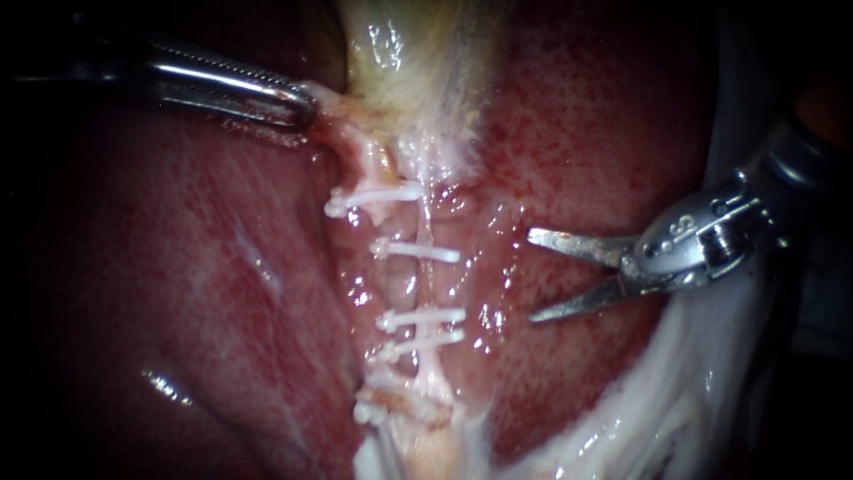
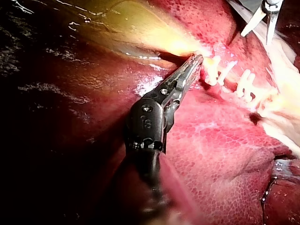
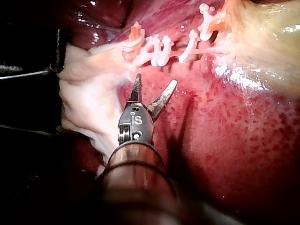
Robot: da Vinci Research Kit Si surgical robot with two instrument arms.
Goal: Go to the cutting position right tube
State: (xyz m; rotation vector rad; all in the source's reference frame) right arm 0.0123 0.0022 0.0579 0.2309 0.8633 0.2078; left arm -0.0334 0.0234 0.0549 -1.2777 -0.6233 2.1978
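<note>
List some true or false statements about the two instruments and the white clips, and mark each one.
1. The right instrument has its jaws open with nothing between them. True.
2. The right instrument is touching a clip. False: it is apart from the clips, over the liver.
3. The left instrument is shut on pale tissue beside the gallbladder. True.
4. Only one white clip is in place. False: several are in place, in a row.
</note>
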